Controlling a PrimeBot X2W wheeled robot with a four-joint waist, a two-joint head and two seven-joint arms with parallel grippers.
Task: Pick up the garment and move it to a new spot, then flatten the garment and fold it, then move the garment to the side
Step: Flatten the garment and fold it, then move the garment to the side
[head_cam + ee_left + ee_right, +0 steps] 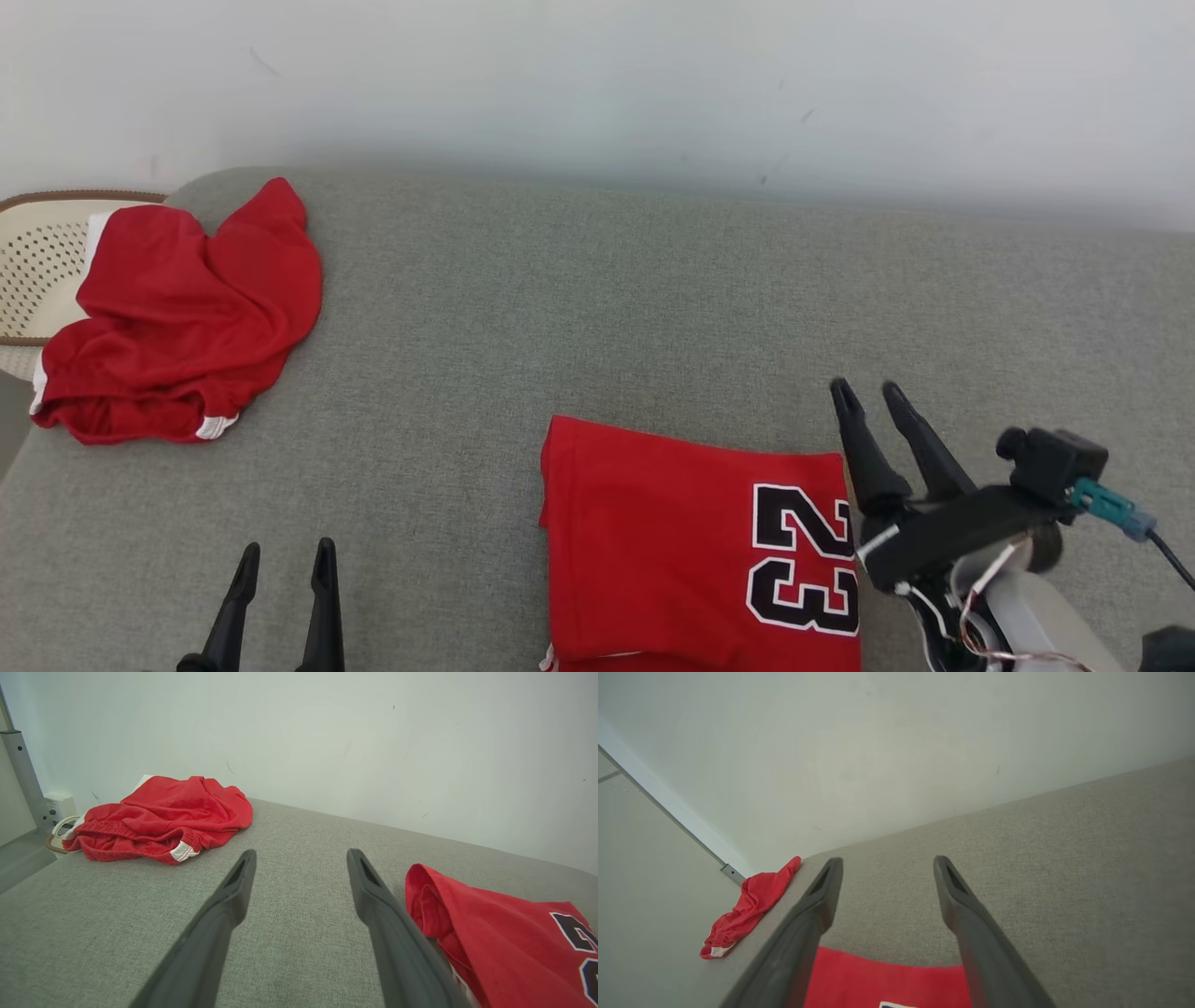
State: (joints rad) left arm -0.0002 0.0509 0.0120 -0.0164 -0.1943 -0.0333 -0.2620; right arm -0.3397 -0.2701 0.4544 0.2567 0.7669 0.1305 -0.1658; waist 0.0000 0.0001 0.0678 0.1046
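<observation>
The folded jersey (672, 551) lay on the surface (560, 308), its right edge just left of the right hand (870, 389), which stood open and empty. The left hand (287, 551), also open and empty, sat well apart, so the right arm looked better placed to move it aside.

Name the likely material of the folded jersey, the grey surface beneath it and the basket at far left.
Folded jersey: smooth matte knit, probably polyester; soft folded edge, outlined number 23.
Grey surface: woven upholstery fabric; visible heathered weave.
Basket: seemingly cream plastic or woven fibre with a brown rim; rows of small holes.
</observation>
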